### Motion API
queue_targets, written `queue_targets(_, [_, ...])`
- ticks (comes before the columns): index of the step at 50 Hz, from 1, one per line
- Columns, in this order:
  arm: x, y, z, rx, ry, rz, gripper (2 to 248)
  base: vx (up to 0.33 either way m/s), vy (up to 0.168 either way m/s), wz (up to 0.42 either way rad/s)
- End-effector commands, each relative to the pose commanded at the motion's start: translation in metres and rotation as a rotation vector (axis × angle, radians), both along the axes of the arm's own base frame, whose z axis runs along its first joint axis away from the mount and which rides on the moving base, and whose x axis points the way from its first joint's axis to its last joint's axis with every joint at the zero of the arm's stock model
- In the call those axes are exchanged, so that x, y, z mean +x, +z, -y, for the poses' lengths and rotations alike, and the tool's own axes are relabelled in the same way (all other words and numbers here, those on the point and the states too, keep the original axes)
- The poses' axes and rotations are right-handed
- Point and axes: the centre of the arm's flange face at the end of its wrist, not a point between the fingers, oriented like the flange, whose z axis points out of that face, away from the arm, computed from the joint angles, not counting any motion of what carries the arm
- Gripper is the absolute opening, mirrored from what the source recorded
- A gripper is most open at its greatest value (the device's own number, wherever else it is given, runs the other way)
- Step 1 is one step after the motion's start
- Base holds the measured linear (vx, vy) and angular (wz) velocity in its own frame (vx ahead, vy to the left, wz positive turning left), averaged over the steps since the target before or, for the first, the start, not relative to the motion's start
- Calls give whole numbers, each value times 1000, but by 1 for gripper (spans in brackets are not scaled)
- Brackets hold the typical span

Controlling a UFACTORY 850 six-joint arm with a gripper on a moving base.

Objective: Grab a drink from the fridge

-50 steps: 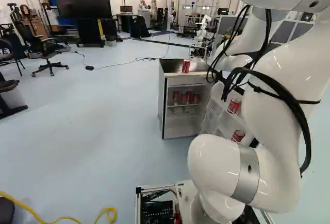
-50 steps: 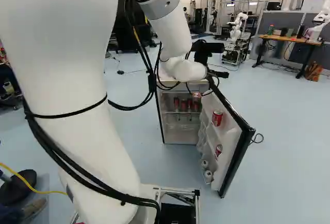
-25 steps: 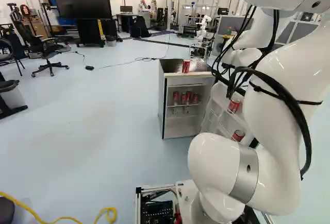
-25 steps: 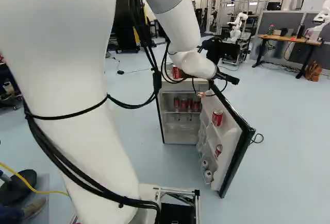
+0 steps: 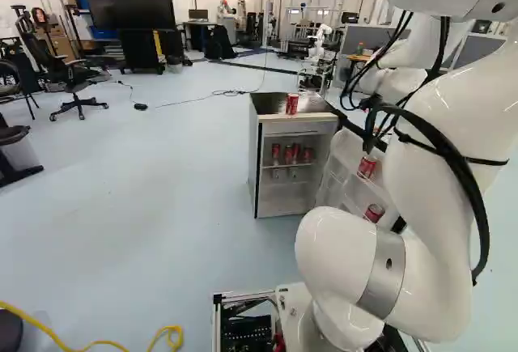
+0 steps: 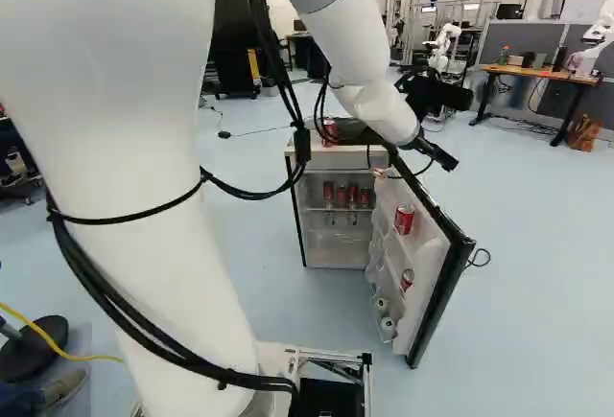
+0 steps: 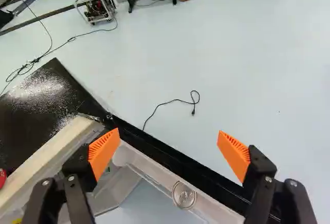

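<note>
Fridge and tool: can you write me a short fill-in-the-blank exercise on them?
The door of the fridge stands wide ____.
One red can stands on the fridge's ____.
The two pads of the tool are coloured ____.
Between its pads, the tool grips ____.

Missing words: open; top; orange; nothing.

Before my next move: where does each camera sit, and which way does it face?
Wrist: on the wrist, along the open black gripper, both orange-padded fingers showing, onto the black-edged white door and pale floor.
Left base: behind-left of the white arm, facing ahead-down at the open fridge; arm at right, gripper mostly hidden.
Right base: behind-right, facing likewise; arm at left, gripper near the door's top.
Base views share the fridge and red can on top.
</note>
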Motion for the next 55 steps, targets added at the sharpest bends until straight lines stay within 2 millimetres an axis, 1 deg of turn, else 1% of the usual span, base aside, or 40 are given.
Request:
queue_targets(22, [-8,-8,28,192,-99,-42,247,0,0,0])
queue_targets(49, [-10,-13,73,238,-157,-51,247,0,0,0])
queue_targets(55, [-10,-19,83,261,-164,-65,247,0,0,0])
